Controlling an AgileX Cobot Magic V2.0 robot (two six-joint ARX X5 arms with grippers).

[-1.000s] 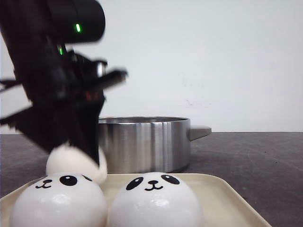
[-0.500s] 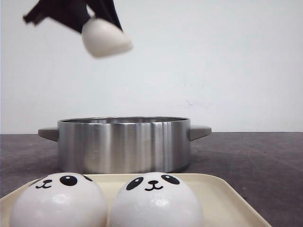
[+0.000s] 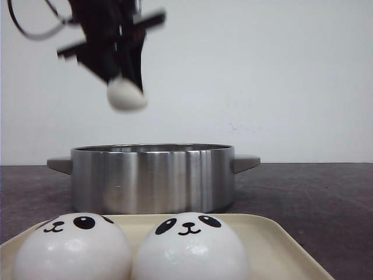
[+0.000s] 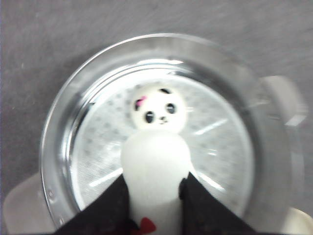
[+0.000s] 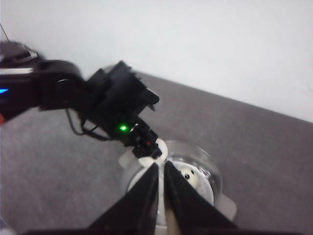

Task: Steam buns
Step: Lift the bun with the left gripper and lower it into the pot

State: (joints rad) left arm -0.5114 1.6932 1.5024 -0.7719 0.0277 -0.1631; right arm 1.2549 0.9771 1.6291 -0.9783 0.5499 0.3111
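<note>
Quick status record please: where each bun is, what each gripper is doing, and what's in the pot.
held bun: pinched in the left gripper, above the pot
bun in pot: on the perforated steamer plate, face up
buns on tray: two, side by side on the cream tray
right gripper: shut, empty, raised, looking down at the pot
buns left to move: two, plus the held one
</note>
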